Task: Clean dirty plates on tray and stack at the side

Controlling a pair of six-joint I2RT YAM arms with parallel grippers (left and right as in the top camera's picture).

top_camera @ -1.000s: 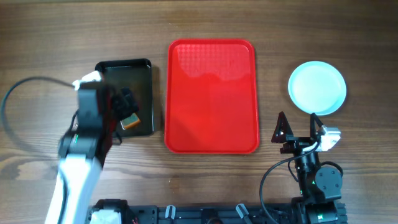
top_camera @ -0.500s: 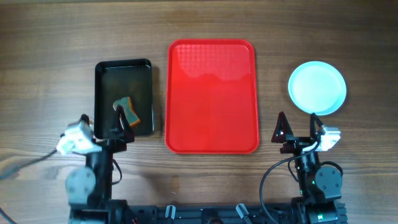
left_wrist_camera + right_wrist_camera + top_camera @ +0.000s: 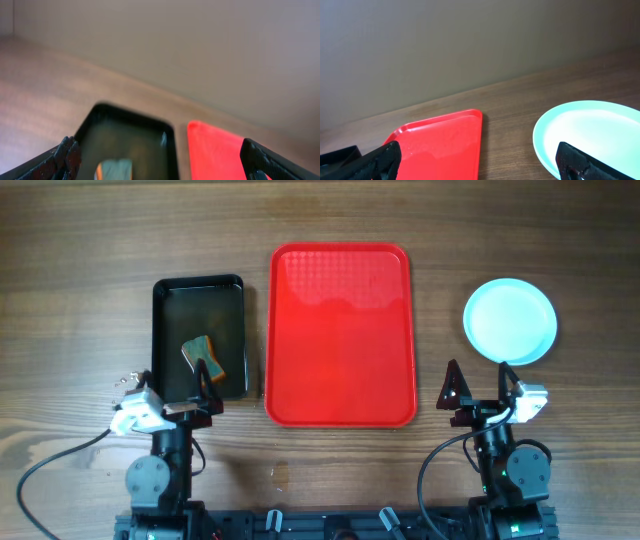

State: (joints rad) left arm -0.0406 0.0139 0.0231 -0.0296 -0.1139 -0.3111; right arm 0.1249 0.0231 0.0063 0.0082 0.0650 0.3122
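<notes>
The red tray point(image 3: 340, 335) lies in the middle of the table with nothing on it; it also shows in the left wrist view point(image 3: 215, 150) and the right wrist view point(image 3: 440, 145). A pale-blue plate point(image 3: 510, 321) sits on the table to the tray's right, with no smear visible; it also shows in the right wrist view point(image 3: 592, 132). I cannot tell whether more plates lie under it. My left gripper point(image 3: 178, 387) is open and empty at the near end of the black tray point(image 3: 200, 300). My right gripper point(image 3: 480, 390) is open and empty, just in front of the plate.
The black tray left of the red tray holds a sponge point(image 3: 203, 357) near its front end, blurred in the left wrist view point(image 3: 115, 170). Both arm bases stand at the table's front edge. A cable loops at the front left point(image 3: 60, 455).
My left arm has pulled back from over the black tray to its near end, leaving the sponge in that tray. The right arm has not moved.
</notes>
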